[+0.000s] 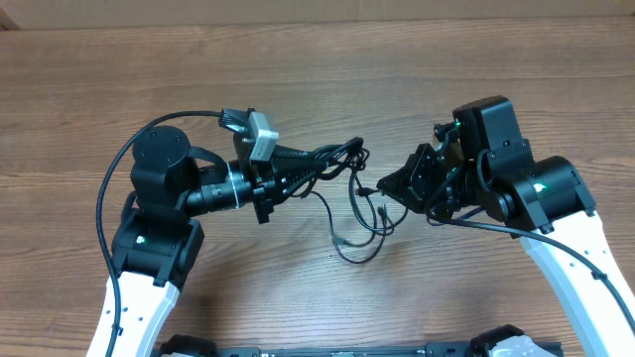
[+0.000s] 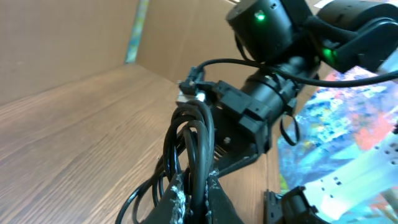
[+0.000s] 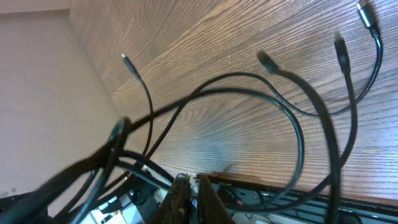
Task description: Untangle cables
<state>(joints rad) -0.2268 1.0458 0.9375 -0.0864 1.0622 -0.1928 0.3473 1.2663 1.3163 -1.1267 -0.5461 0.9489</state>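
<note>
Wood-grain table [image 1: 317,59], plain board wall [image 2: 62,43] behind. Mid-table the cables [image 1: 349,193] hang between the two arms, with slack loops drooping toward 6 o'clock. At 9 o'clock of the tangle, the left gripper [image 1: 298,171] has its fingers clamped on a bunch of several loops. At 3 o'clock, the right gripper [image 1: 390,185] has its fingers pressed together on what looks like a single strand. My read: the step is a regrasp with the right. I'd use the left as anchor and open the right, then bring it in toward the bunch. I'd watch for a loop cinching into a knot and ease off if the bunch tightens. Only the left wrist view shows how the loops stack in that grip. The right wrist view shows the free plug ends [image 3: 364,15], toward 1 o'clock, and which strands cross.
</note>
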